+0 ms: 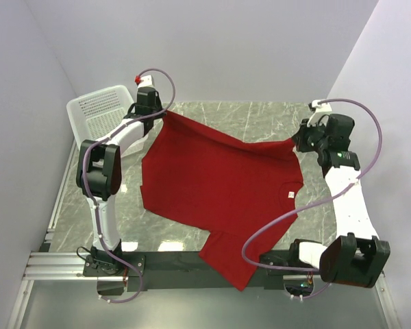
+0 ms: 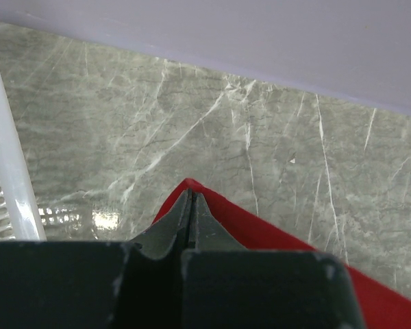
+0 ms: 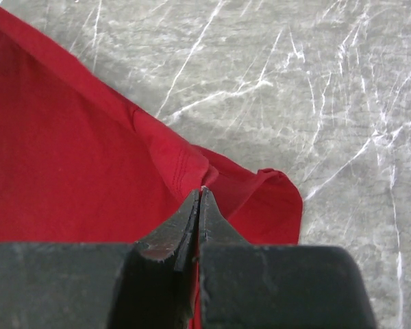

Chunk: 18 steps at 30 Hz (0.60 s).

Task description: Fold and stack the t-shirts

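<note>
Beside the white mesh basket (image 1: 96, 113), left gripper (image 2: 190, 197) is clamped tight on a corner of the red t-shirt (image 1: 219, 185). Right gripper (image 3: 201, 193), well apart from the basket across the shirt, is pinched on a bunched fold of the shirt's edge. That edge sags between them. The rest lies on the marble table (image 1: 260, 116), with the end farthest from the basket trailing off it. Risks: the left bite looks thin and could slip under tension; the trailing end could snag on the right arm's cable (image 1: 274, 229); an uneven pull would leave wrinkles.
</note>
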Tool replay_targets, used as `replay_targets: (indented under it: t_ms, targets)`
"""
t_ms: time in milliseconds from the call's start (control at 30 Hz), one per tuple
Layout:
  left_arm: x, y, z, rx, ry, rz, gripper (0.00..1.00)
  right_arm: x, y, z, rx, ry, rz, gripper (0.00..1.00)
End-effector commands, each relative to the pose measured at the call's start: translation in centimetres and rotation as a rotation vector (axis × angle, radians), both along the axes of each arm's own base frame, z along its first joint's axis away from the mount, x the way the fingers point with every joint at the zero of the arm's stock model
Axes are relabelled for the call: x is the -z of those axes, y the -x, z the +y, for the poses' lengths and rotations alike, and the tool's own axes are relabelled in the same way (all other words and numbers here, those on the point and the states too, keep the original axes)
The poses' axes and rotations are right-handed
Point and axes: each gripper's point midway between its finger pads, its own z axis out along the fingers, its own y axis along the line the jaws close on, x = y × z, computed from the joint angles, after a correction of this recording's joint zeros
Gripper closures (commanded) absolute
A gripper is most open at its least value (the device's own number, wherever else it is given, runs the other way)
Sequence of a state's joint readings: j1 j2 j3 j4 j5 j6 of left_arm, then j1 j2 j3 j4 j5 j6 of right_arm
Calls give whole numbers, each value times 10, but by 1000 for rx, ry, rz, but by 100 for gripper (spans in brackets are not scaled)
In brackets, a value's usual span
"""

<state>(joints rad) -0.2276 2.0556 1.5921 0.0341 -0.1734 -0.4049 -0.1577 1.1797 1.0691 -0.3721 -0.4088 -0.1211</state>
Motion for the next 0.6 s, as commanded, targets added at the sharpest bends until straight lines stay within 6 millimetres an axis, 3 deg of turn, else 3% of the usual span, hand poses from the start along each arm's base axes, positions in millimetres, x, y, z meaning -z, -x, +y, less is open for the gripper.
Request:
replay_targets:
  t_ms: [0,567]
  targets:
    - [-44,0,6,-5,-4,-97,100,-7,14,3,-16,2,-26,100]
    - [-29,23,13,-1,-29,-62,100,30,63,11,-61,39,42,100]
